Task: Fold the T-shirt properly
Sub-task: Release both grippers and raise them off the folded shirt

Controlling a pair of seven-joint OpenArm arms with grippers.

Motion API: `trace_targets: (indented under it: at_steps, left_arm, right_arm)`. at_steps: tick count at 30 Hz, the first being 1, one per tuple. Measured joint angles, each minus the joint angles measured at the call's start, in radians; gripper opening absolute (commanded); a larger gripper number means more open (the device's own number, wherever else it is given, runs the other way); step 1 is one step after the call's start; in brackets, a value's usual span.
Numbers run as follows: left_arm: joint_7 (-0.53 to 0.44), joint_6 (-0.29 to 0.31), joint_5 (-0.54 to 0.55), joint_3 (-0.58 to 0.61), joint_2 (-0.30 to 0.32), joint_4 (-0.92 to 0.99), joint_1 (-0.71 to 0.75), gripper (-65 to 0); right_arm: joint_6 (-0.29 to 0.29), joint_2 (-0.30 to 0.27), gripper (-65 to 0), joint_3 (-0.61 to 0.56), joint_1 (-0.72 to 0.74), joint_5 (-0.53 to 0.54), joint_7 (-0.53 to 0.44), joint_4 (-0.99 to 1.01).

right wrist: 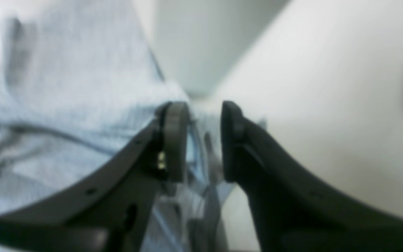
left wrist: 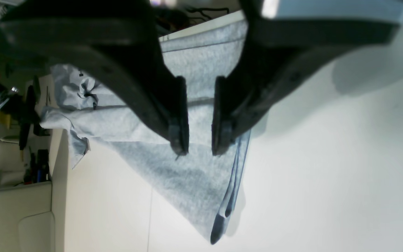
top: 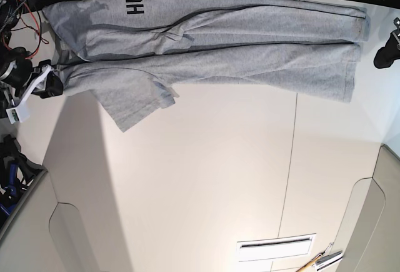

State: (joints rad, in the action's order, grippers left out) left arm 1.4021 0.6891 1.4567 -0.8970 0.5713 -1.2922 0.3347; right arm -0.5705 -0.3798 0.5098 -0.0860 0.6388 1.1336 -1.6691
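T-shirt (top: 206, 47) folded lengthwise along white table (top: 206, 172) far edge, left gripper (left wrist: 199, 140) and right gripper (right wrist: 205, 140) both spread, pinching nothing.

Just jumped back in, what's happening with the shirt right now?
The grey T-shirt lies folded lengthwise into a long strip across the far side of the white table, one sleeve sticking out. Both grippers are open and hold nothing: the left gripper hovers over one end of the shirt, the right gripper over the other.
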Motion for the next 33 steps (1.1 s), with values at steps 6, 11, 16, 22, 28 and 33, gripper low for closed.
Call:
trace_targets:
  at_steps: [6,11,16,22,28,33]
  left_arm:
    - [-0.004,0.0,0.0,0.0,0.0,0.0,0.0,-49.4]
    - [-0.031,0.0,0.001,0.0,0.0,0.0,0.0,-49.4]
    - [-0.036,0.0,0.0,0.0,0.0,0.0,0.0,-49.4]
    - [-0.041,0.0,0.0,0.0,0.0,0.0,0.0,-49.4]
    - [-0.042,0.0,-0.001,0.0,0.0,0.0,0.0,-49.4]
    - [-0.042,0.0,0.0,0.0,0.0,0.0,0.0,-49.4]
  right_arm:
    - [0.001,0.006,-47.6,0.001,0.095,-0.008,-0.034,0.0]
    - [0.001,0.083,-41.4,0.0,0.153,-0.071,-0.101,0.0]
    - [0.003,0.139,-34.4,-0.038,0.15,-0.153,-0.233,0.09]
    - [0.003,0.145,-33.5,-0.15,0.18,-0.208,-0.299,0.311]
    - [-0.001,0.144,-33.7,-0.249,0.265,-0.184,-0.322,0.455]
    - [-0.002,0.142,-35.4,-0.32,0.284,-0.151,-0.274,0.457]
